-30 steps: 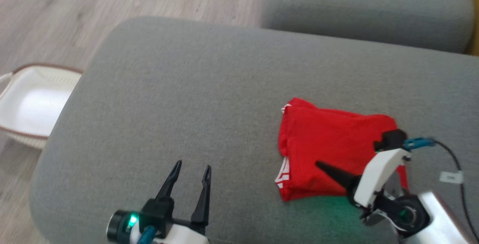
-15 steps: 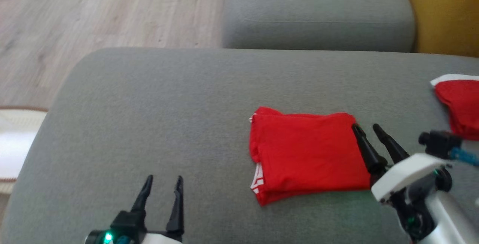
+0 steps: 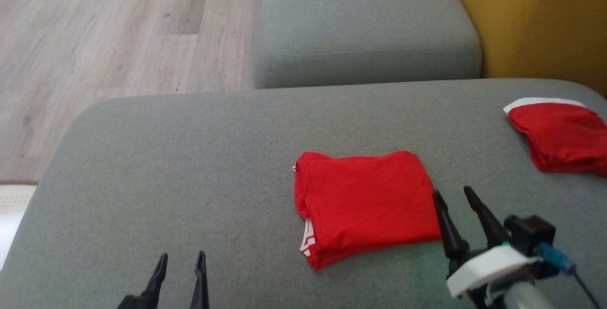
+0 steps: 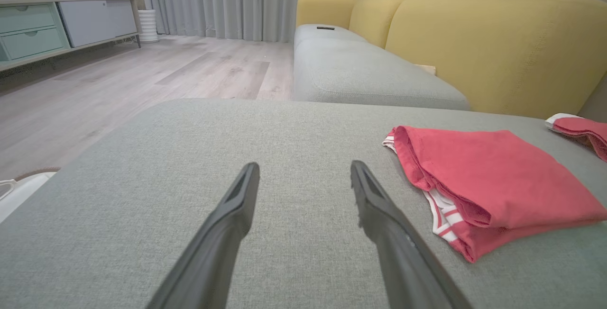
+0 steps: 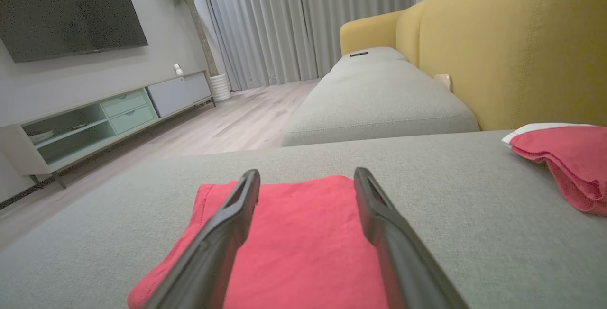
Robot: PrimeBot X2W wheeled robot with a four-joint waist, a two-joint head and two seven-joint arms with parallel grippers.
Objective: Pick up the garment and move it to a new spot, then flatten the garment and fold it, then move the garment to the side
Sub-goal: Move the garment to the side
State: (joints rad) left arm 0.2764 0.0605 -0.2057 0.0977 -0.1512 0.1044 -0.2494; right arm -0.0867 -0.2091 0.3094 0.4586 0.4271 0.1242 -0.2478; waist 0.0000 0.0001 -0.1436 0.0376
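Observation:
A folded red garment (image 3: 365,202) with white stripes at its lower left corner lies on the grey cushion (image 3: 189,181); it also appears as a neat stack (image 4: 493,181) to the right of my left fingers and between my right fingers (image 5: 303,233). My right gripper (image 3: 453,194) stands open just off the garment's right edge, holding nothing. My left gripper (image 3: 182,258) is open near the cushion's front, well left of the garment, with nothing between its fingers.
A second folded red garment (image 3: 562,136) with a white band lies at the cushion's far right. Behind are another grey seat cushion (image 3: 360,20), a yellow sofa back (image 3: 536,20) and wooden floor (image 3: 95,34). A white basket's edge (image 3: 12,202) shows at the left.
The camera has swung right, shifting the whole picture. My right gripper has come off the folded garment and now stands open at its right edge. The garment lies still.

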